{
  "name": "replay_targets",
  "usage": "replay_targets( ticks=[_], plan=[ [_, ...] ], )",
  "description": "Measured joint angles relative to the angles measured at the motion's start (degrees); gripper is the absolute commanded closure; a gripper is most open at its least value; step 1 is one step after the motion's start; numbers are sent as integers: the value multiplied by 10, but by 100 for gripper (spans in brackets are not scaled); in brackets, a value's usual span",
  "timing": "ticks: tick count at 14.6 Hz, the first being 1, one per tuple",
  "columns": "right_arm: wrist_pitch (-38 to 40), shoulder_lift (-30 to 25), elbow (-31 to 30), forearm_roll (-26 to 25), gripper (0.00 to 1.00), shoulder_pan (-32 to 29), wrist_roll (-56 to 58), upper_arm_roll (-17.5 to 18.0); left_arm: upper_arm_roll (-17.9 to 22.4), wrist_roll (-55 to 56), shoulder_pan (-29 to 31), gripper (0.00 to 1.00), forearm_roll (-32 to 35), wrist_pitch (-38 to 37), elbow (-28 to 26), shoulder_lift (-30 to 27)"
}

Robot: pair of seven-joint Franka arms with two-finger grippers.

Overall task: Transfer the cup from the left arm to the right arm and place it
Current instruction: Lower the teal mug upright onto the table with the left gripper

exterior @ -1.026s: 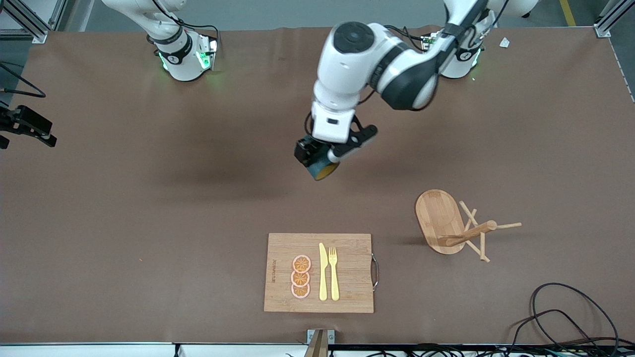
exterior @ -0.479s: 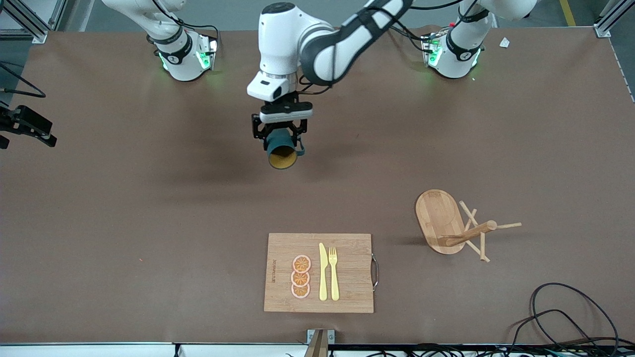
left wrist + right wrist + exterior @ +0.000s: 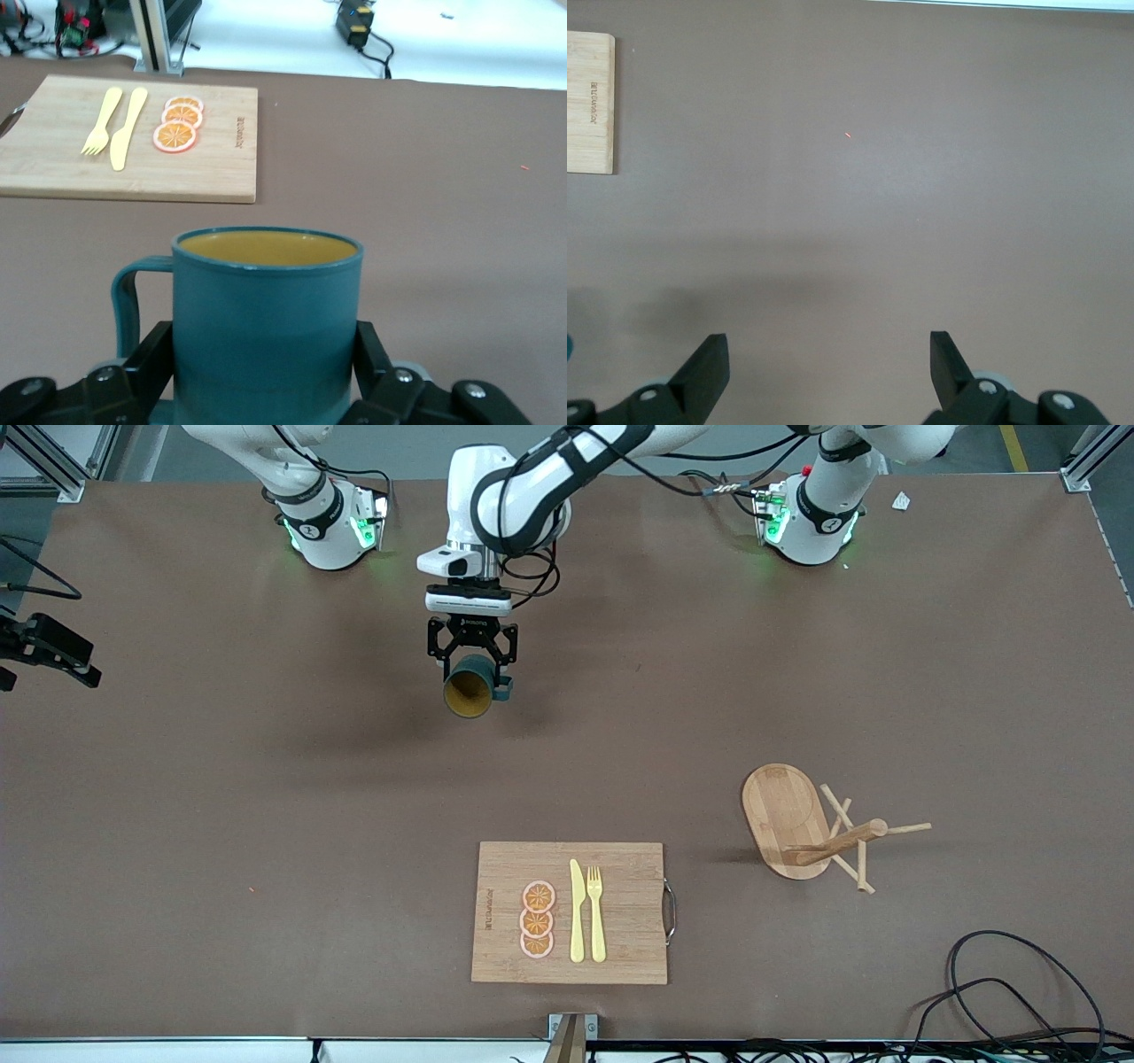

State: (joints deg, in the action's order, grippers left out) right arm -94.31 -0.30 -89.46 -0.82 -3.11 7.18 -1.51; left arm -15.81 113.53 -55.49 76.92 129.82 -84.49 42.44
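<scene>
- Teal cup point(image 3: 469, 685), mustard-yellow inside, hangs on its side over bare brown worktop point(image 3: 221, 797) toward the right arm's end, its mouth turned toward the front camera and its small handle to one side.
- Left pincer point(image 3: 470, 657) is clamped on the cup's base end; in the left wrist view its black fingers point(image 3: 372, 354) press both flanks of the cup point(image 3: 266, 323).
- Right pincer point(image 3: 828, 359) is held wide apart with nothing in it, over bare worktop; in the front view it shows at the edge point(image 3: 53, 657), well apart from the cup. That arm waits.
- Risk, as I judge it: the cup is still in mid-air, so if the left pincer lets go before lowering it, the cup drops onto the worktop.
- Risk: the left fingers cover the base end, leaving only the rim end free; a badly aimed approach to the worktop could knock the rim or catch the handle.
- Risk: a smooth round wall may slip or twist in a two-finger hold.
- Count: one cup; one bamboo cutting board point(image 3: 620, 912) bearing three orange slices point(image 3: 537, 919), one yellow knife point(image 3: 577, 911) and one yellow fork point(image 3: 596, 914); one wooden peg stand point(image 3: 811, 828), lying toppled.
</scene>
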Motion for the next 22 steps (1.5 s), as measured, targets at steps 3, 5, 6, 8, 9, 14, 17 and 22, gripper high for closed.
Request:
replay_targets(
  ticks=[3, 5, 6, 8, 9, 14, 17, 22],
  plan=[
    [0, 0, 0, 0, 0, 0, 0, 0, 2, 76, -17, 68, 138, -39, 1, 46],
    [0, 0, 0, 0, 0, 0, 0, 0, 2, 119, -29, 68, 217, -74, 2, 73],
    [0, 0, 0, 0, 0, 0, 0, 0, 2, 138, -35, 68, 252, -92, 3, 86],
    [0, 0, 0, 0, 0, 0, 0, 0, 2, 166, -49, 68, 296, -130, 10, 113],
    [0, 0, 0, 0, 0, 0, 0, 0, 2, 171, -58, 68, 307, -148, 16, 126],
    [0, 0, 0, 0, 0, 0, 0, 0, 6, 199, -88, 67, 348, -210, 35, 181],
    [0, 0, 0, 0, 0, 0, 0, 0, 7, 205, -99, 67, 351, -235, 38, 194],
    [0, 0, 0, 0, 0, 0, 0, 0, 12, 230, -114, 1, 352, -256, 39, 201]
  ],
)
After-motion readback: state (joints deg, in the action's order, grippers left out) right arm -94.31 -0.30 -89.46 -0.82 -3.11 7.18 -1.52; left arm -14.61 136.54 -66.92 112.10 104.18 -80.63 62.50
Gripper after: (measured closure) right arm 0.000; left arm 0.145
